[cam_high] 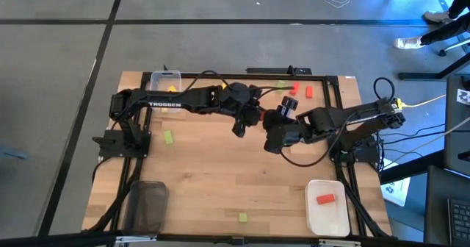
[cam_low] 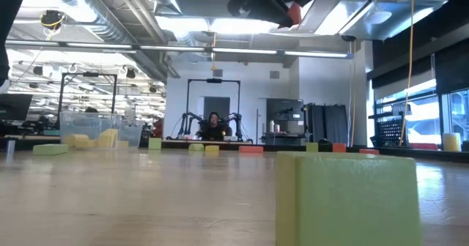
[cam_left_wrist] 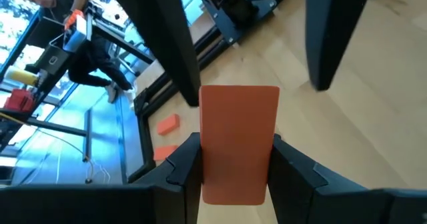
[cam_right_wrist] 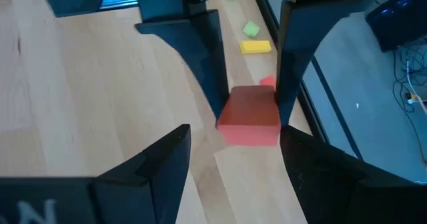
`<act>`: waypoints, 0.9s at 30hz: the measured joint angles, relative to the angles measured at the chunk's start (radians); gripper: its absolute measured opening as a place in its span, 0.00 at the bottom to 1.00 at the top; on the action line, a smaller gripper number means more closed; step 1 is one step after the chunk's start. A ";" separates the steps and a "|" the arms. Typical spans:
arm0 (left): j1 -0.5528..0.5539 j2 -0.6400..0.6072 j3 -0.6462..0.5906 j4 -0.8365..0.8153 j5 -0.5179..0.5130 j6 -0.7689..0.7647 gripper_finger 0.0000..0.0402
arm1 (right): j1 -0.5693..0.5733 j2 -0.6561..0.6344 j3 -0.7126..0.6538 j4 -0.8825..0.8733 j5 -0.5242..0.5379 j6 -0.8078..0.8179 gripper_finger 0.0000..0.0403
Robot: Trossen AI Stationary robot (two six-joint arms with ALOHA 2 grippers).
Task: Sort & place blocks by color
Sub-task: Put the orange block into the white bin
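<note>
Left gripper (cam_left_wrist: 233,164) clamped a smooth, matte red block (cam_left_wrist: 239,143), a short rectangular piece, above mid-table toward the far side. Right gripper (cam_right_wrist: 230,164) faced it at close range, dark angular fingers (cam_right_wrist: 157,159) spread wide, holding nothing. Table (cam_high: 213,173) was pale wood with visible grain. Far edge: loose red, yellow and green blocks (cam_high: 309,91). Clear plastic tray (cam_high: 165,80) at the far left corner held yellow blocks. Glossy white tray (cam_high: 327,214), near right, held one red block (cam_high: 325,199). Dark tray (cam_high: 147,203) sat near left. Two green blocks lay apart on the wood.
</note>
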 joint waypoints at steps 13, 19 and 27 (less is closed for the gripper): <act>-0.013 0.000 0.000 0.004 0.018 -0.002 0.30 | -0.007 0.000 0.000 0.019 -0.005 0.001 0.58; -0.013 0.000 0.000 0.005 0.018 -0.004 0.30 | -0.008 0.000 0.000 0.019 -0.022 0.001 0.51; -0.012 0.002 -0.002 -0.005 0.018 -0.021 0.30 | -0.047 -0.001 0.000 0.022 -0.103 -0.017 0.31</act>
